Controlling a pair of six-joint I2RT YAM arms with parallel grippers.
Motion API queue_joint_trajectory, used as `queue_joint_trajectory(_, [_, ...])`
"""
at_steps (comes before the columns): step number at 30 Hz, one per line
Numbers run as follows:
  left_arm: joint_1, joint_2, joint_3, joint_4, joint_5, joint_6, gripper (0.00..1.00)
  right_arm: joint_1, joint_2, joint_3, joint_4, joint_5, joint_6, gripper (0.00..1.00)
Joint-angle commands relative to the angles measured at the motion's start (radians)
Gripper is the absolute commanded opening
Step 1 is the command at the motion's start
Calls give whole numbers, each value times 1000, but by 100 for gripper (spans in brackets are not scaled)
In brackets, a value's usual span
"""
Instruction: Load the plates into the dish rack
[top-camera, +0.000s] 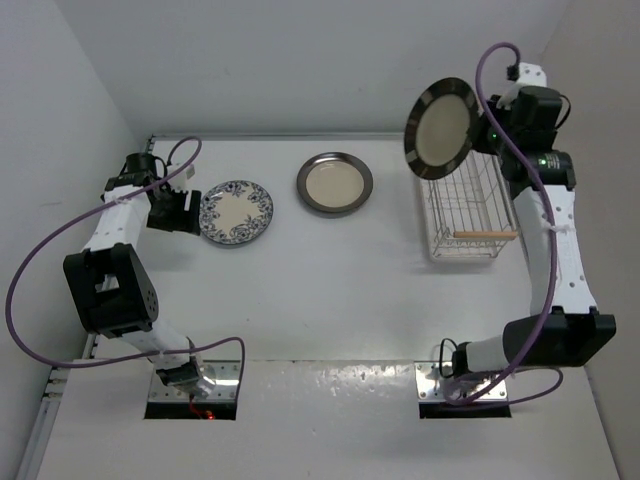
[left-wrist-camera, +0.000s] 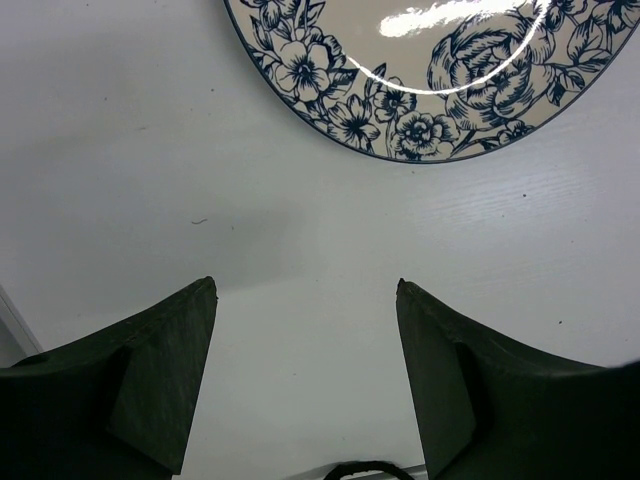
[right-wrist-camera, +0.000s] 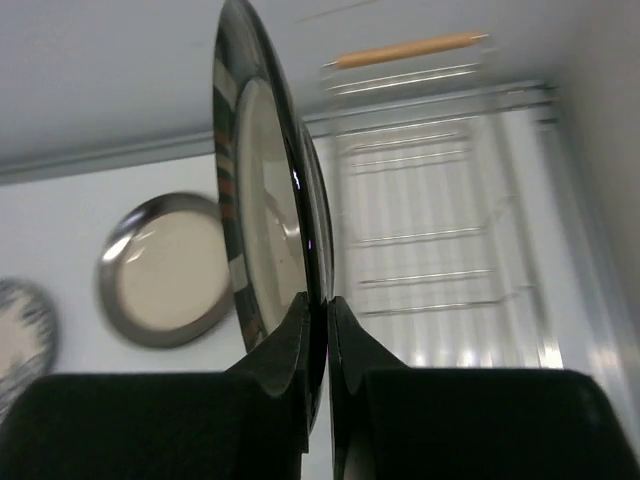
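My right gripper (right-wrist-camera: 319, 300) is shut on the rim of the cream plate with the dark striped rim (top-camera: 441, 127). That striped plate (right-wrist-camera: 262, 220) stands on edge in the air above the far end of the white wire dish rack (top-camera: 465, 210). The rack (right-wrist-camera: 430, 240) lies below and beyond it. The blue floral plate (top-camera: 236, 212) lies flat at the left. My left gripper (top-camera: 178, 212) is open just left of it, the floral plate's edge (left-wrist-camera: 420, 90) ahead of the left gripper (left-wrist-camera: 305, 290). The grey-brown rimmed plate (top-camera: 334, 183) lies flat in the middle.
White walls close in the table at the back and both sides. The rack's near wooden handle bar (top-camera: 486, 235) crosses its front end. The grey-brown rimmed plate (right-wrist-camera: 165, 270) shows left of the held plate in the right wrist view.
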Motion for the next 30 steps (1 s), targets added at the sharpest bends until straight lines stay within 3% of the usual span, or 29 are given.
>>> queue_joint_trajectory(1, [10,1,38,5,6,-9,77,-56,-40,87,51,185,-120,0])
queue_joint_trajectory(5, [10,1,38,5,15,-9,77,-88,-19,136,77,318,-321,0])
queue_joint_trajectory(10, [10,1,38,5,15,-9,77,-96,-30,-6,172,450,-525,0])
queue_joint_trajectory(20, [10,1,28,5,33,0,77,-100,-33,-259,327,502,-614,0])
queue_joint_trajectory(30, [10,1,28,5,33,0,77,-100,-2,-298,433,488,-741,0])
